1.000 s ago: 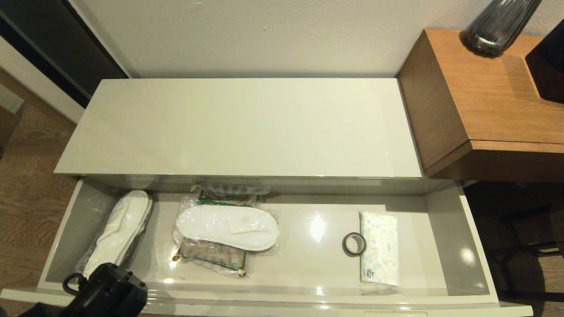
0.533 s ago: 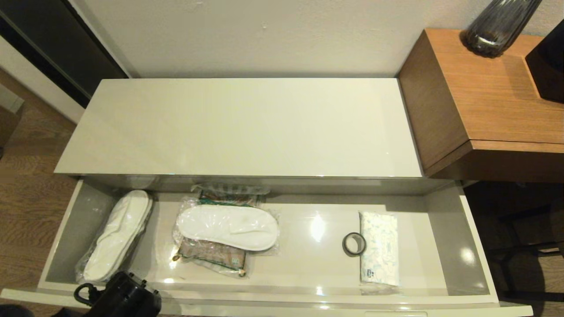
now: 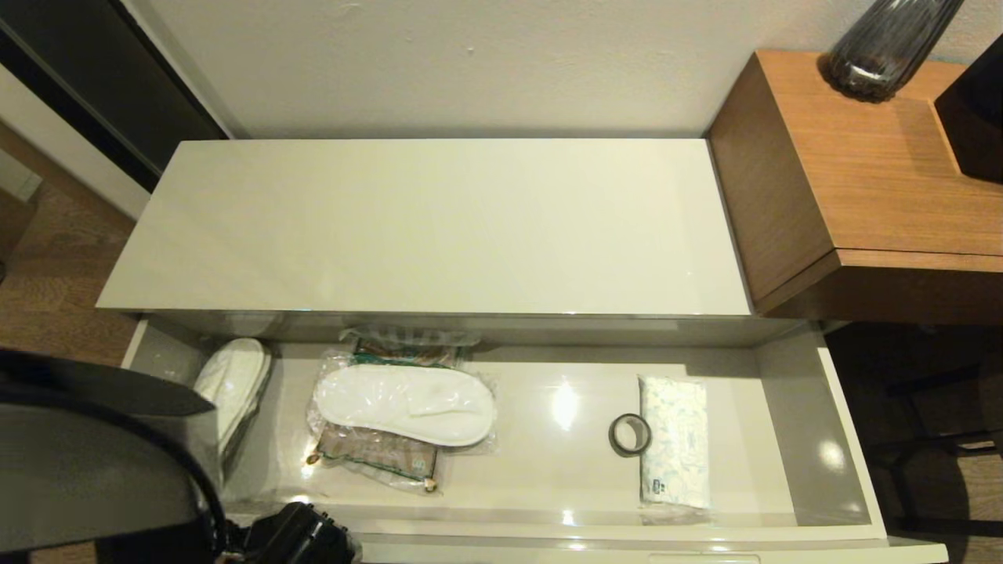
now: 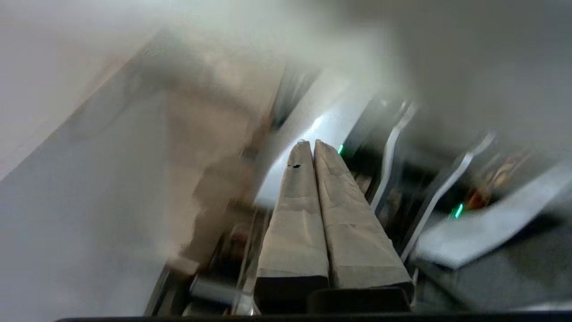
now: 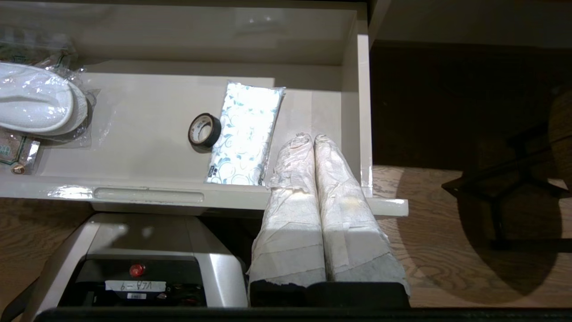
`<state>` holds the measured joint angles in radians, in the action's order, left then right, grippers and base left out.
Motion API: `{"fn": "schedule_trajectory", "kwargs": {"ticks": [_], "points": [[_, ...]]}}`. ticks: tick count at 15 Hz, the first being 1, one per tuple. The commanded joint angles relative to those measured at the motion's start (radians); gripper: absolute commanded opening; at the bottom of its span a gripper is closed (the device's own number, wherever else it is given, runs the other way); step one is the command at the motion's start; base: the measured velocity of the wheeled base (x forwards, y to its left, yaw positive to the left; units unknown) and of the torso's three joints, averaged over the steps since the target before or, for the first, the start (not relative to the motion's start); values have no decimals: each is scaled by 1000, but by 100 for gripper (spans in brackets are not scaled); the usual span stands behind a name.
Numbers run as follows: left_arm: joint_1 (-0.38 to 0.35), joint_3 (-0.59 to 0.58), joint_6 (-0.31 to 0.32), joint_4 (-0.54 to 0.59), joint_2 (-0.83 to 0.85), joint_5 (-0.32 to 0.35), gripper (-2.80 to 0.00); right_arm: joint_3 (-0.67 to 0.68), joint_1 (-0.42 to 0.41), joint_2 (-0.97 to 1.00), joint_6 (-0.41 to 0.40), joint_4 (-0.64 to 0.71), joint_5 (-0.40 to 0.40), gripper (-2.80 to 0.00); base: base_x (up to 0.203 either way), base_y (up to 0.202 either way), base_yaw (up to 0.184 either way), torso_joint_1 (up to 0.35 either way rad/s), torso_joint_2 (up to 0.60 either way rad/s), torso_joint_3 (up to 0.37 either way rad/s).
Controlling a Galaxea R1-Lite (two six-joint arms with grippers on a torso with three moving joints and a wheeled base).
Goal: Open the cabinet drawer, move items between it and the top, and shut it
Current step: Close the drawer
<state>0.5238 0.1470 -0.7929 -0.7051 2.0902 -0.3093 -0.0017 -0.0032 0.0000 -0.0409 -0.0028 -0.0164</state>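
Note:
The cabinet drawer point(image 3: 850, 439) stands pulled out under the bare glossy top point(image 3: 439, 227). Inside lie a bagged pair of white slippers point(image 3: 235, 376) at the left, a second bagged pair point(image 3: 403, 403) on patterned packets, a black tape roll point(image 3: 613, 439) and a white packet point(image 3: 674, 446). My left arm point(image 3: 94, 454) looms over the drawer's front left corner. In its blurred wrist view my left gripper point(image 4: 308, 145) is shut on nothing. My right gripper point(image 5: 313, 137), also shut and empty, hovers in front of the drawer, short of its front right corner point(image 5: 357, 134).
A taller brown wooden side table point(image 3: 878, 180) with a dark ribbed vase point(image 3: 885, 47) stands right of the cabinet. The wall runs behind the top. My own base point(image 5: 147, 259) sits just below the drawer front, and wood floor point(image 5: 447, 232) lies to the right.
My left arm has come down and swung right along the drawer's front edge, now hiding the front left corner and part of the left slippers. The items have not moved.

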Motion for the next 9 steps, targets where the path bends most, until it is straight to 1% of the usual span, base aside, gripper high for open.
{"fn": "schedule_trajectory", "kwargs": {"ticks": [1,2,3,4,6,8,9], "points": [[-35,21,46,-56,55,-21,-280,0,0,2,-1,0,0,-280,0,0,0,0,0,0],[-56,38,79,-52,16,-32,-280,0,0,2,-1,0,0,-280,0,0,0,0,0,0],[-77,62,110,-22,-27,-35,-280,0,0,2,-1,0,0,-280,0,0,0,0,0,0],[-100,95,131,35,-83,-36,-280,0,0,2,-1,0,0,-280,0,0,0,0,0,0],[-157,205,151,241,-190,-29,-280,0,0,2,-1,0,0,-280,0,0,0,0,0,0],[-208,301,159,385,-262,-13,-280,0,0,2,-1,0,0,-280,0,0,0,0,0,0],[-221,342,161,446,-283,-5,-280,0,0,2,-1,0,0,-280,0,0,0,0,0,0]]}}
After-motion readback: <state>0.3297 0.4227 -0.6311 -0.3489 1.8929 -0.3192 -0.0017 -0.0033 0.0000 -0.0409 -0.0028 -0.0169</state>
